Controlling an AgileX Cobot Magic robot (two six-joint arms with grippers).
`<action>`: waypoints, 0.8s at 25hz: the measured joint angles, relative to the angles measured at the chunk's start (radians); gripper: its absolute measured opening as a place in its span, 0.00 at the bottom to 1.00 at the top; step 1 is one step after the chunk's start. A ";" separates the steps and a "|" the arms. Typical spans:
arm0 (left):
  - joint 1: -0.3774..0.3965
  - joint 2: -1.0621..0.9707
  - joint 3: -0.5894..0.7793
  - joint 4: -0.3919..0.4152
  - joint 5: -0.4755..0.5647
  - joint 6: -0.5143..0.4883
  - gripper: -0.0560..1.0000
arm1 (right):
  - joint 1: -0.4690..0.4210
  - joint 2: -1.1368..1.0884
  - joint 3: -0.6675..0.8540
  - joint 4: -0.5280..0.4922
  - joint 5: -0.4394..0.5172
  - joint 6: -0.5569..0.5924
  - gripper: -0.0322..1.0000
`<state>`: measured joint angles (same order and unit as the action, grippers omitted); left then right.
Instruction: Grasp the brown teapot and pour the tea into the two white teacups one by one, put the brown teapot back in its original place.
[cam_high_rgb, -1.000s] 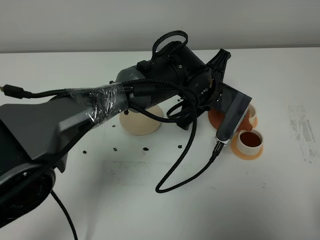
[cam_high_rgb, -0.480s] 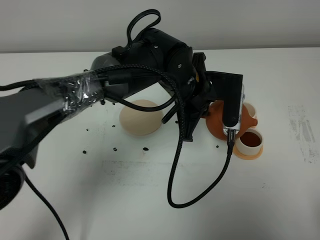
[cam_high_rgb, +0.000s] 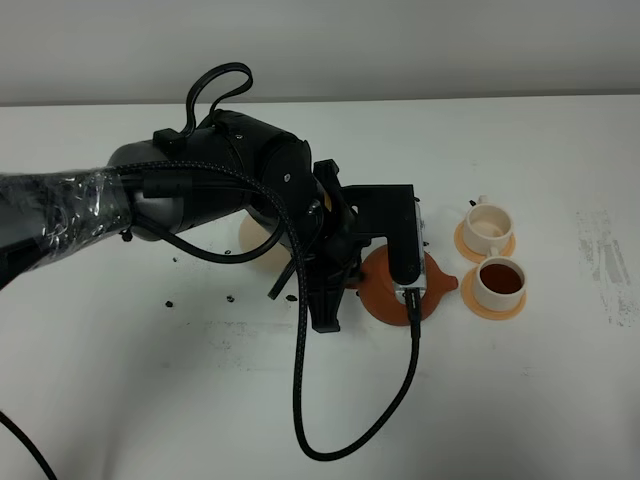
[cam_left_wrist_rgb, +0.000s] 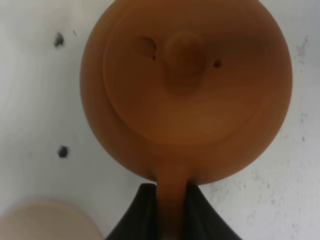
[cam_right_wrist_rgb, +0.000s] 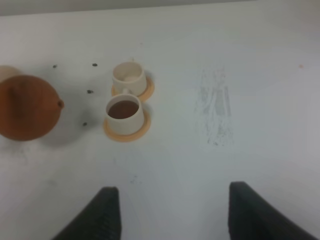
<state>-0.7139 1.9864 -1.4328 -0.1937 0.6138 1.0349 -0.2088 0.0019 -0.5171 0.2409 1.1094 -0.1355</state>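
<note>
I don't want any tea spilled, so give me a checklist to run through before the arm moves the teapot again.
1. Left pincer shut on the brown teapot at its handle: ok.
2. Teapot level, not tipped: ok.
3. Near teacup holds dark tea: ok.
4. Far teacup filled: not ok, inside looks pale.
5. Saucer free for the teapot: cannot tell, mostly hidden by the arm.
6. Right pincer open, clear of both teacups: ok.

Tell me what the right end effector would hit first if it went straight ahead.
Likely bare table: the right end effector aims between the filled teacup and a grey scuff. Depth is unclear.
</note>
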 joint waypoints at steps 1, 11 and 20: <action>0.001 0.007 0.001 -0.004 -0.013 -0.015 0.13 | 0.000 0.000 0.000 0.000 0.000 0.000 0.48; 0.010 0.099 0.005 -0.046 -0.042 -0.055 0.13 | 0.000 0.000 0.000 0.000 0.000 0.000 0.48; 0.048 0.062 -0.021 -0.027 -0.074 -0.034 0.13 | 0.000 0.000 0.000 0.000 0.000 0.000 0.48</action>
<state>-0.6663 2.0482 -1.4534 -0.2205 0.5396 1.0012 -0.2088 0.0019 -0.5171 0.2409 1.1094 -0.1355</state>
